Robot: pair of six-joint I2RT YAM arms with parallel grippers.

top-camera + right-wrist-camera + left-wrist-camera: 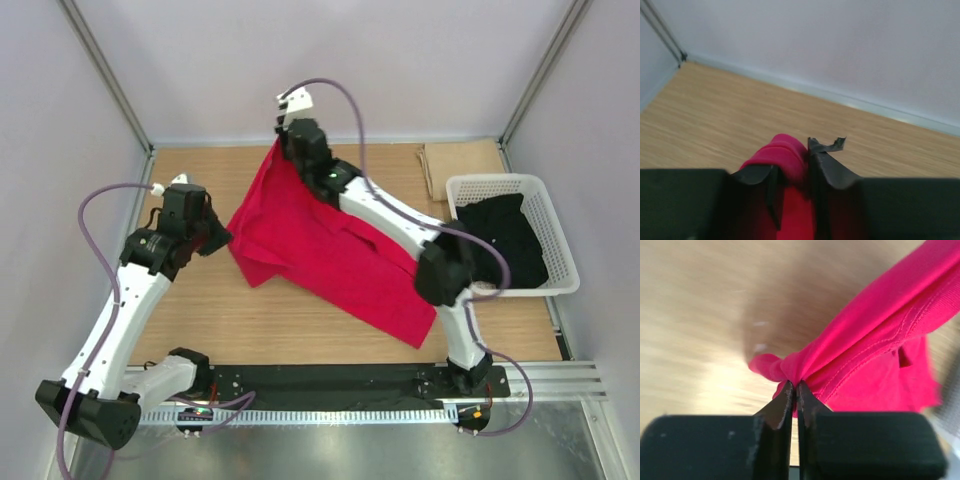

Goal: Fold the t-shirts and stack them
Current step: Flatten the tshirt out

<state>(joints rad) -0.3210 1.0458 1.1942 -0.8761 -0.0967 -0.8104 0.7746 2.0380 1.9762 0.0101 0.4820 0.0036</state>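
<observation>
Pinches red t-shirt [320, 245], likely limp and light, at bunched edges with left gripper [794, 390] and right gripper [792, 155], both clamped narrow.

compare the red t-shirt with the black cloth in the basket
The crimson red cloth t-shirt is gripped by the left claw and right claw; the black cloth lies bunched, untouched, in the white plastic lattice basket. The t-shirt is bright, the black cloth dark. Both are soft fabric.
</observation>
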